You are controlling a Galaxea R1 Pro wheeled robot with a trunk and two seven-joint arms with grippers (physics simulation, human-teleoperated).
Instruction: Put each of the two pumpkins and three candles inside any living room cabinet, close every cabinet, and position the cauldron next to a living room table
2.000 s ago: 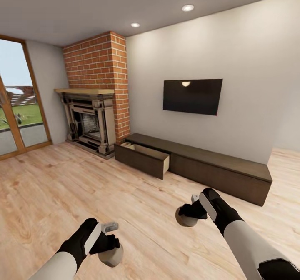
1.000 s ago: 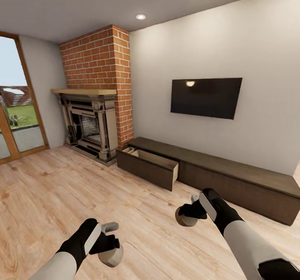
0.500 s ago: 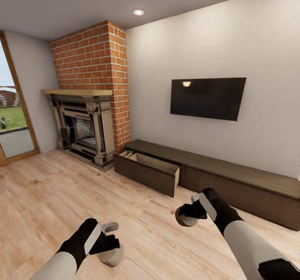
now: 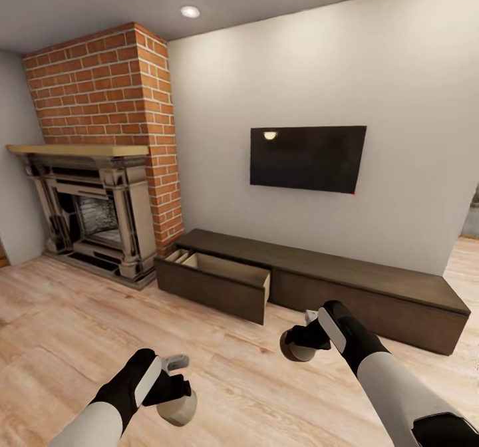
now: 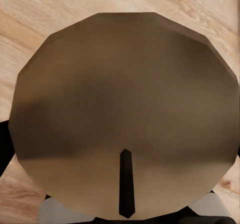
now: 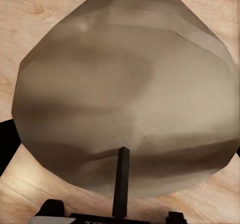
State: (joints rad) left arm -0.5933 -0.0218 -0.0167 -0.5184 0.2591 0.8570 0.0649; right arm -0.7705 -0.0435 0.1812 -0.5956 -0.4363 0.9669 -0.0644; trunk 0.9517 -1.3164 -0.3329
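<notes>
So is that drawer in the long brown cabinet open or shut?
Open. The drawer at the fireplace end of the cabinet is pulled out over the floor, and its pale inside shows. I cannot tell if anything is in it.

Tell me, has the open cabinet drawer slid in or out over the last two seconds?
No. The drawer sticks out of the cabinet just as far as before, its end still beside the fireplace. The whole picture shifted, so the camera moved, not the drawer.

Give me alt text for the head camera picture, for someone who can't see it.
Each gripper, left gripper and right gripper, holds a tan candle, left one, right one, above a wood floor. Ahead, a long dark cabinet has one drawer pulled open, beside a brick fireplace and under a wall television.
</notes>
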